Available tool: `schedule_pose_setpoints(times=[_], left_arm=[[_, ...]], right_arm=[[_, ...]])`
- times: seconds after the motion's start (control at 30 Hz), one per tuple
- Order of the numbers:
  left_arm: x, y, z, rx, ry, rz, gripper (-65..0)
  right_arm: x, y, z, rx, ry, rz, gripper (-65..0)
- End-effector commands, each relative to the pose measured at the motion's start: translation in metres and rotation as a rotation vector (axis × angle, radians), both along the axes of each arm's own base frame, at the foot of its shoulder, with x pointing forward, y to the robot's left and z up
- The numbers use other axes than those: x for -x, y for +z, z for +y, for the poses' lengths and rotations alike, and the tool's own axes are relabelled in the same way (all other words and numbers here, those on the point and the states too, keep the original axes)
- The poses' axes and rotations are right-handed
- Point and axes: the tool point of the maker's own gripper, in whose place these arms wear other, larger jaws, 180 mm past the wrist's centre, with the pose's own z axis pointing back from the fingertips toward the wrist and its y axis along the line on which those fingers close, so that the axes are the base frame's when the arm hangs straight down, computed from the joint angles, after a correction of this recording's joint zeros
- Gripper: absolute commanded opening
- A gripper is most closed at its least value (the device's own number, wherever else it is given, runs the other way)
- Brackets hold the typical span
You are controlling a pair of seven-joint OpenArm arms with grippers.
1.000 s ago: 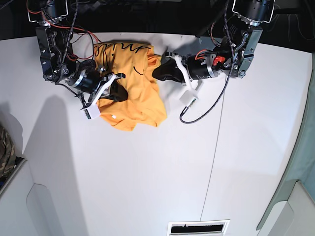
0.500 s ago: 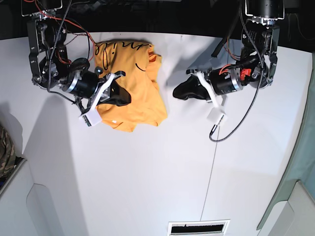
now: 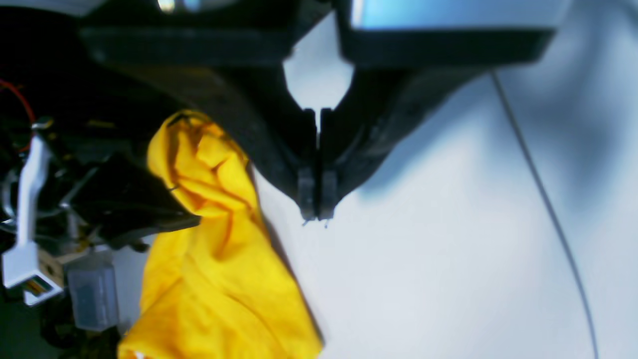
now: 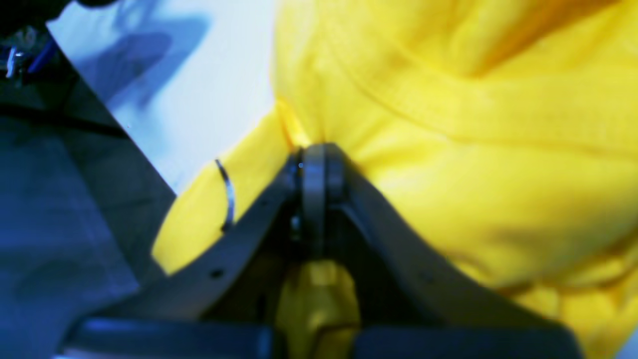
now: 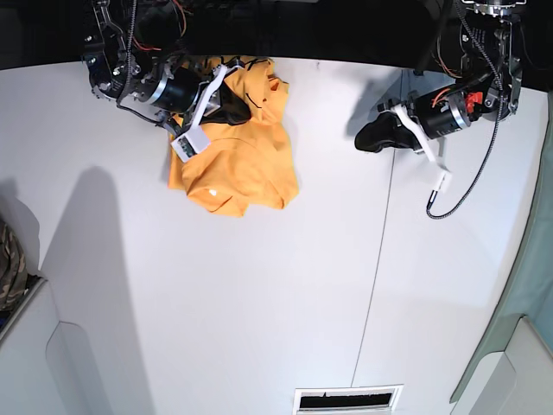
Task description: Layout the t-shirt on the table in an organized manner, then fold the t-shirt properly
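The orange-yellow t-shirt (image 5: 238, 160) lies bunched at the far left of the white table (image 5: 259, 303). Its far part is lifted. My right gripper (image 5: 240, 105) is shut on a fold of the cloth (image 4: 473, 149) near the far edge. In the right wrist view its closed jaws pinch the fabric (image 4: 314, 157) beside a stroke of black lettering (image 4: 227, 194). My left gripper (image 5: 361, 140) hangs shut and empty over bare table, to the right of the shirt and apart from it. In the left wrist view its fingertips (image 3: 314, 214) meet with nothing between them, and the shirt (image 3: 219, 259) hangs to their left.
A thin dark seam (image 5: 376, 285) runs down the table right of centre. A black cable (image 5: 451, 192) dangles from the left arm. A camouflage cloth (image 5: 9, 264) lies at the left edge, a vent slot (image 5: 346, 400) at the near edge, and a teal curtain (image 5: 529, 285) at the right.
My right gripper has carried its fold of the shirt up and toward the far edge, stretching the cloth. My left gripper has drawn away to the right, off the shirt, still shut.
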Motion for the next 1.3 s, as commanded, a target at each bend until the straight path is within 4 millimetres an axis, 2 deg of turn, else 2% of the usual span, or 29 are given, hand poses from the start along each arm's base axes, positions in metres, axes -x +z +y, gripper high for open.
schedule_pose_setpoints(times=[0.0, 0.13, 0.23, 0.37, 0.5, 0.6, 0.7, 0.8, 0.9, 1.0, 1.1, 1.17, 1.27], left_arm=[[-0.006, 0.01, 0.002, 0.008, 0.001, -0.04, -65.0], [-0.007, 0.01, 0.003, 0.008, 0.001, -0.04, -65.0], [-0.007, 0.012, 0.003, 0.005, -0.001, -0.047, -65.0], [-0.007, 0.027, 0.0, -0.015, -0.029, -0.092, -65.0], [0.001, 0.045, 0.0, -0.045, -0.047, -0.142, -65.0], [0.011, 0.053, 0.01, -0.085, -0.052, -0.159, -65.0], [0.029, 0.058, 0.028, -0.138, -0.039, -0.155, -65.0], [0.049, 0.06, 0.047, -0.193, -0.02, -0.132, -65.0], [0.072, 0.058, 0.065, -0.235, 0.009, -0.088, -65.0], [0.1, 0.052, 0.08, -0.26, 0.037, -0.019, -65.0], [0.132, 0.044, 0.086, -0.267, 0.045, 0.062, -65.0], [0.156, 0.036, 0.086, -0.277, 0.034, 0.129, -65.0], [0.201, 0.02, 0.088, -0.34, 0.013, 0.251, -65.0]], right_arm=[[-0.004, -0.009, -0.004, 0.044, 0.001, 0.016, -65.0], [-0.028, -0.01, 0.002, 0.033, -0.015, 0.012, -65.0], [-0.048, 0.004, 0.009, 0.009, -0.02, -0.033, -65.0], [-0.066, 0.02, 0.013, -0.003, -0.018, -0.088, -65.0], [-0.077, 0.049, 0.016, -0.024, -0.019, -0.175, -65.0], [-0.082, 0.075, 0.009, -0.006, -0.02, -0.231, -65.0], [-0.081, 0.099, -0.013, 0.011, -0.043, -0.266, -65.0], [-0.077, 0.121, -0.05, 0.018, -0.093, -0.307, -65.0], [-0.068, 0.132, -0.091, 0.069, -0.153, -0.324, -65.0], [-0.051, 0.13, -0.129, 0.103, -0.235, -0.284, -65.0], [-0.031, 0.121, -0.162, 0.124, -0.322, -0.215, -65.0], [-0.012, 0.113, -0.176, 0.133, -0.356, -0.151, -65.0], [0.029, 0.095, -0.184, 0.148, -0.352, -0.019, -65.0]])
